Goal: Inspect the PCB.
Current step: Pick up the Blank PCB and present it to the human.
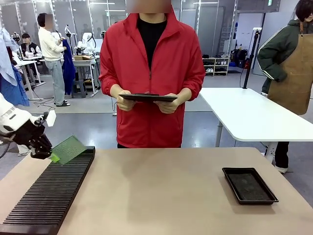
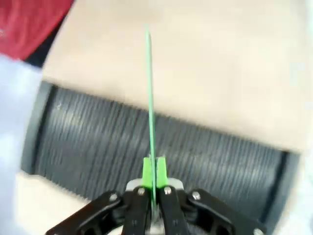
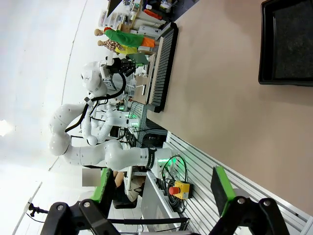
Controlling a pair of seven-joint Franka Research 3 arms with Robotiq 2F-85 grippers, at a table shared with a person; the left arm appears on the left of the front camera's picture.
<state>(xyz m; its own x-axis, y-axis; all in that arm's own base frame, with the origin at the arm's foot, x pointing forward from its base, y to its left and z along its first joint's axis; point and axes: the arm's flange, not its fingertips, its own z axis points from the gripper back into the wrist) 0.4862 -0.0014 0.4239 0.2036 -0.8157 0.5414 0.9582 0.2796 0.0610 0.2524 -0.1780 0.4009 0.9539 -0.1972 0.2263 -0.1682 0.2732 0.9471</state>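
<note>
Pinching the PCB (image 1: 68, 149) above the rack (image 1: 49, 193), the left claw (image 1: 49, 155) seemingly presents it, inspection pending; the right claw (image 3: 159, 196) is spread.

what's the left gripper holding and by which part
The left gripper holds the green PCB by one edge, pinched between its pads, above the slotted black rack.

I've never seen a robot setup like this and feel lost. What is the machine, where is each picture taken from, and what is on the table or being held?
Two white robot arms share a table with a person holding a dark tablet. The front picture looks across the table; the other two come from cameras on each wrist. The left gripper pinches a thin green PCB above a long black slotted rack. The right gripper is open, holding nothing. A shallow black tray lies on the table's right side.
</note>
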